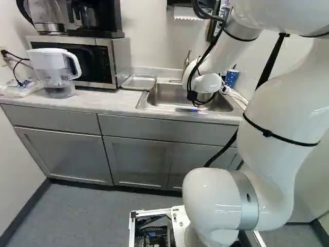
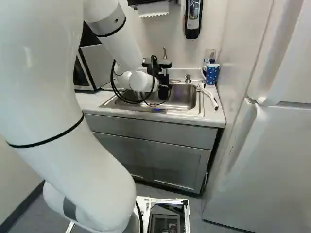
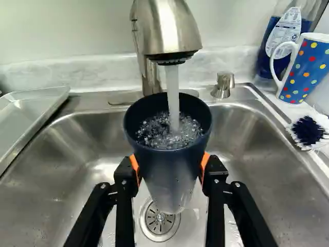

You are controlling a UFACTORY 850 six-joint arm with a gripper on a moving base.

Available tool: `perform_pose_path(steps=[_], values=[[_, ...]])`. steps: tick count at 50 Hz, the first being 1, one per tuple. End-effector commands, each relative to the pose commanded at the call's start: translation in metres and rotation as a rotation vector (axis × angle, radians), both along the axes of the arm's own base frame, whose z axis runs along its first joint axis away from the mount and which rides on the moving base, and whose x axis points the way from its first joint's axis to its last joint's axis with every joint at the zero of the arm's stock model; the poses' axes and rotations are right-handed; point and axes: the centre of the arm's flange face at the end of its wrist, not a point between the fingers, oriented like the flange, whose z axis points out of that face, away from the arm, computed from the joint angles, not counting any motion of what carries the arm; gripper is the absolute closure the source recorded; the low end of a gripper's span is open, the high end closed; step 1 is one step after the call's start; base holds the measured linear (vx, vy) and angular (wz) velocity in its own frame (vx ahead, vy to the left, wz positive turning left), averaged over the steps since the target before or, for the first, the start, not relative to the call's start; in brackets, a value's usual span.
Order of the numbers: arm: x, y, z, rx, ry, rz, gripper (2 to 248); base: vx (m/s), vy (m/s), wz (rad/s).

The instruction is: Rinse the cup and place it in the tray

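My gripper [image 2: 164,88] hangs over the sink [image 2: 200,99] in the right base view. Seen from the wrist, the gripper [image 3: 169,167] has its orange pads pressed on both sides of a dark blue cup [image 3: 172,180]. The cup stands upright under the faucet [image 3: 167,31], and a stream of water runs into it; its inside is full of bubbling water. Beneath it is the sink drain [image 3: 160,221]. A shiny metal shallow tray [image 1: 139,82] lies on the counter between sink and microwave, and its edge [image 3: 38,123] shows beside the basin in the wrist view.
A polka-dotted mug [image 3: 306,69], a blue soap bottle [image 3: 280,41] and a scrub brush [image 3: 308,131] stand or lie beside the basin, across from the tray. A microwave [image 1: 95,59] and a water pitcher [image 1: 56,72] occupy the left counter. A fridge [image 2: 267,160] is at the right.
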Motion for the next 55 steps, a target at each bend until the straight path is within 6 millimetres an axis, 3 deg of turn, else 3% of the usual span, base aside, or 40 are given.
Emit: perform_pose_path(steps=[35,55], values=[[0.000,0.001,0.000,0.000,0.000,0.002,125,0.000,0.000,0.000],[0.000,0.023,0.001,0.000,-0.001,0.047,125,0.000,0.000,0.000]])
